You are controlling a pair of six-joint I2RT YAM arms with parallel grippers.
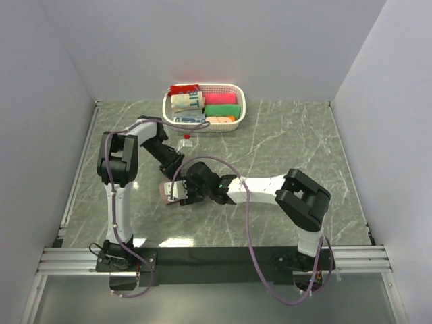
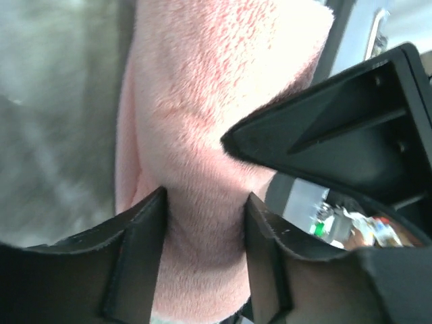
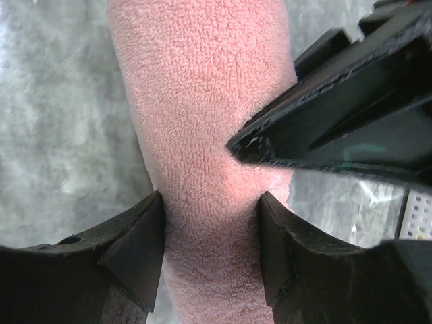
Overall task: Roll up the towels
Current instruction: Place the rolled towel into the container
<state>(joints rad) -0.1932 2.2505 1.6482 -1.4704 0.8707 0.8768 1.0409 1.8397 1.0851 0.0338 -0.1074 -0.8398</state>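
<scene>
The salmon-pink towel is rolled into a tight cylinder just left of the table's middle. It fills the left wrist view and the right wrist view. My left gripper is shut on the roll from the far side, its jaws pinching the cloth. My right gripper is shut on the same roll from the right, its jaws pressing into both sides. Each gripper's black finger shows in the other's wrist view. Most of the roll is hidden under the two grippers in the top view.
A white plastic basket stands at the far middle of the table with red, cream, green and orange cloth rolls inside. The small pale piece with a red top just in front of it is part of my left arm's wrist. The table is grey marble.
</scene>
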